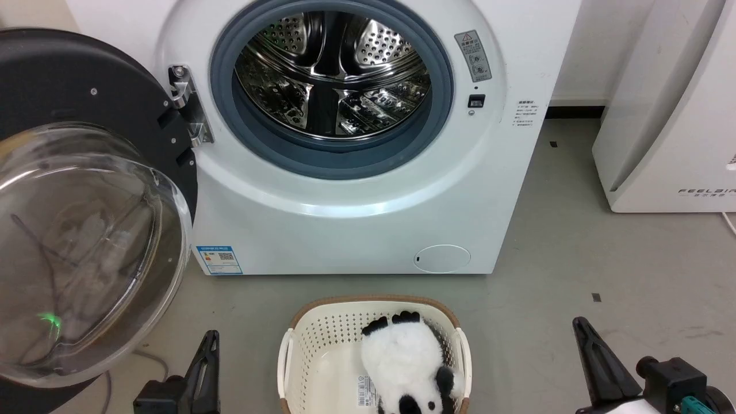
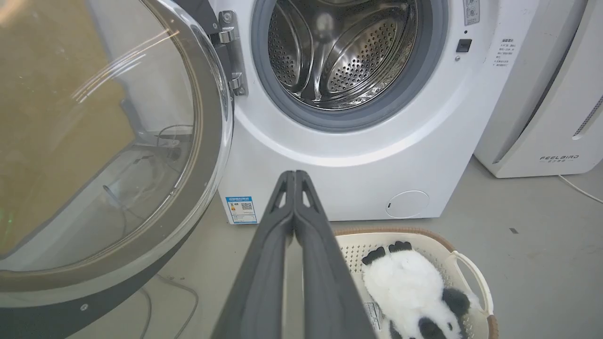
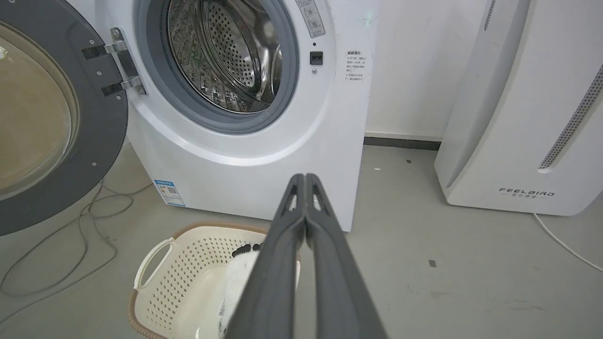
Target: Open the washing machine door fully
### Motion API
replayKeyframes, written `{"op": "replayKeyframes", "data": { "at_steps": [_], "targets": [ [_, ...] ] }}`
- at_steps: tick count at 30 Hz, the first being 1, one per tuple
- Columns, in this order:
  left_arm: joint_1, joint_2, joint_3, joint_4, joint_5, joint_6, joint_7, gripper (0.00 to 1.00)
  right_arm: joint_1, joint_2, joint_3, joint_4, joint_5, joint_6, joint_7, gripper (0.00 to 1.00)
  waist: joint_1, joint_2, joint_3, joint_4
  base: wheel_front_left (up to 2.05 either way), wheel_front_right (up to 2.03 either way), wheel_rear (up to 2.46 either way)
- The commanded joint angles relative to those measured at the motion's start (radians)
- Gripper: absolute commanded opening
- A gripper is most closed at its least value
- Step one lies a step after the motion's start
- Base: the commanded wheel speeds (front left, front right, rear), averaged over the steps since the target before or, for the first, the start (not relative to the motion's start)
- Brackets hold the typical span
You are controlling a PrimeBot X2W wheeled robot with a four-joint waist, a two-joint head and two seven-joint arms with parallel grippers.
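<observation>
The washing machine door (image 1: 86, 224) stands swung out to the left of the washing machine (image 1: 345, 224), carried by the metal hinge (image 1: 187, 109) at the left edge of the round opening. Its inner side with the bulging glass faces the room, and its lower rim comes near the floor (image 1: 575, 259). The opening is uncovered: the steel drum (image 1: 333, 75) and the grey gasket (image 1: 345, 164) around it show whole.

The left gripper (image 2: 294, 176) hangs low before the machine, just right of the door's lower rim and apart from it. Its two fingers are pressed together with nothing between them. The right gripper (image 3: 305, 179) is also clenched on nothing, over bare floor between the machine and the white appliance (image 1: 661, 115) at the right. Between the two grippers a cream laundry basket (image 1: 296, 345) stands near the machine front, with a panda toy (image 1: 402, 362) inside. A thin cable (image 3: 87, 213) lies on the floor under the door.
</observation>
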Motion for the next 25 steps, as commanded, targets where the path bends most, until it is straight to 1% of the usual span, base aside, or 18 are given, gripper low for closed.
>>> {"op": "replayKeyframes", "data": {
  "at_steps": [1,25],
  "targets": [
    [-0.008,-0.006,0.007,-0.002,0.011,-0.008,0.004,0.0,-0.007,0.0,0.001,0.0,-0.005,0.0,0.005,0.0,0.0,0.0,0.0,0.0,0.0,0.0,0.0],
    [-0.033,-0.041,0.04,-0.008,0.052,-0.038,0.041,0.0,-0.031,0.001,0.003,0.002,-0.02,0.0,0.024,0.0,0.0,0.0,-0.002,-0.001,0.0,0.0,0.0]
  ]
}}
